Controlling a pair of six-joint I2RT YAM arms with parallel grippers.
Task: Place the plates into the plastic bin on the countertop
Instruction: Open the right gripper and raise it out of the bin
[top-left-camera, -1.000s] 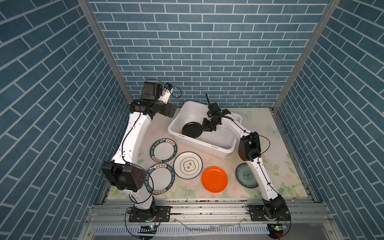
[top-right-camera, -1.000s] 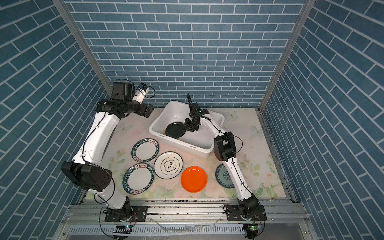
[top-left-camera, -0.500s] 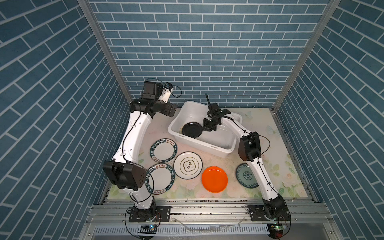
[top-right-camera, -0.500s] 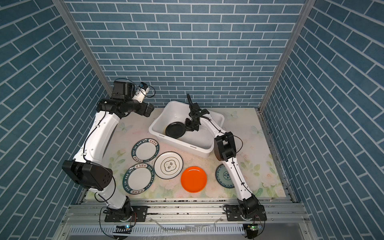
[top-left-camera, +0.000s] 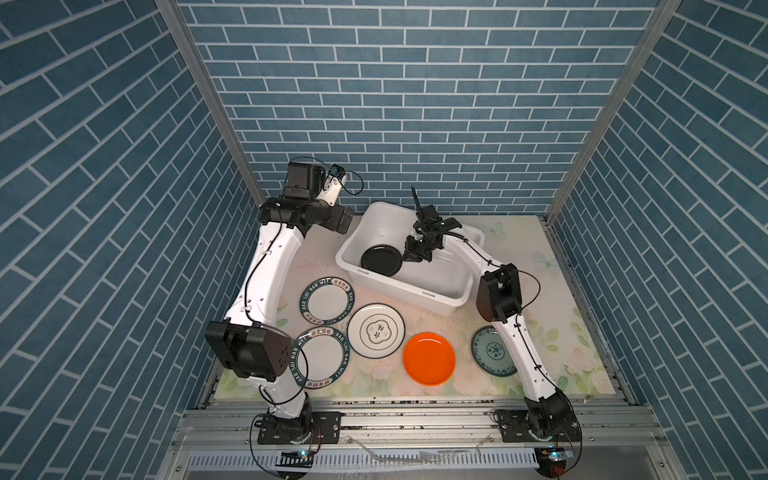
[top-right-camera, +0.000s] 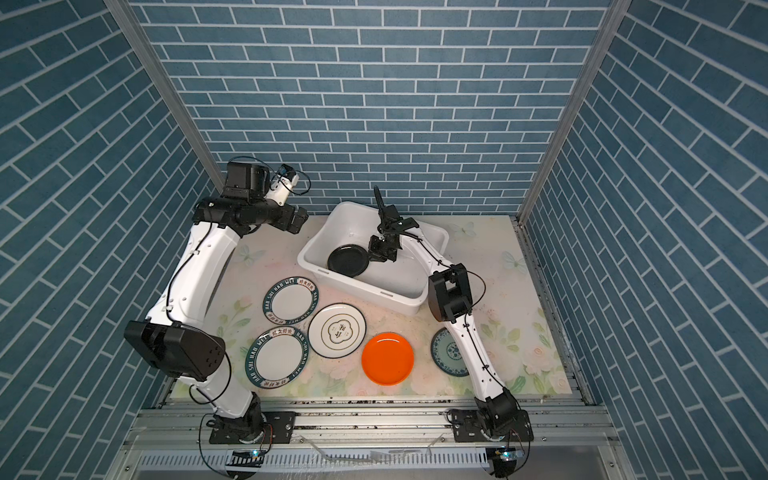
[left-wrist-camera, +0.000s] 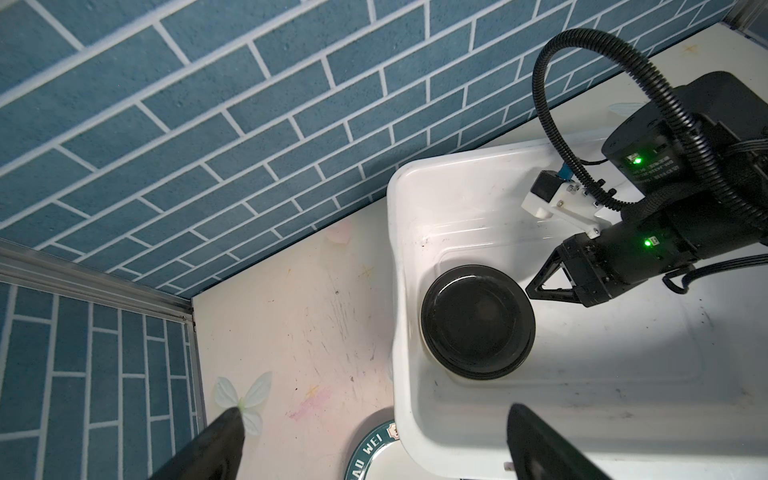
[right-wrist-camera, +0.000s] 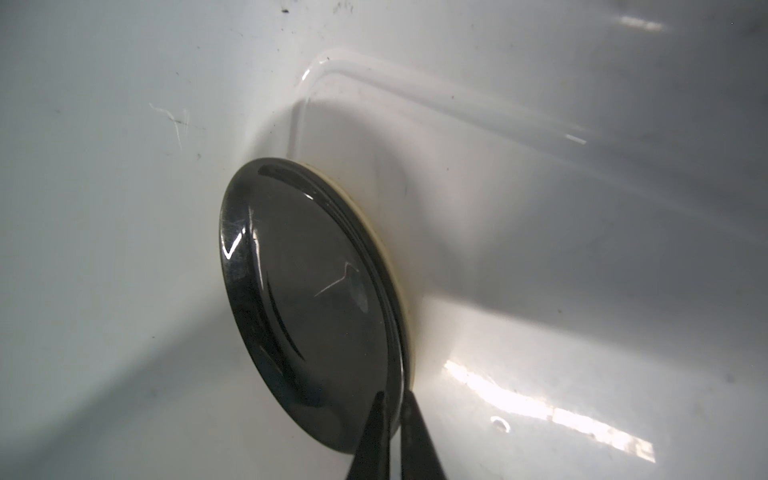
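Nearest, the orange plate (top-left-camera: 429, 358) and four others lie on the countertop (top-left-camera: 519, 249). Farther, in the bin (top-left-camera: 440, 272), my right claw (right-wrist-camera: 395, 399) is pinched almost closed on the black plate (right-wrist-camera: 316, 291)'s rim, atop a cream plate (right-wrist-camera: 390, 259). It looks glossy, probably stiff and breakable, so I'd grip rims only. Beside the bin, my left claw (left-wrist-camera: 372, 407) gapes empty.

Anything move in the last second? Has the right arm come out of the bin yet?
The black plate has shifted slightly. The right gripper is still down in the plastic bin, shut on the rim of the black plate. The left gripper still hovers open beside the bin. The five other plates lie where they were on the countertop.
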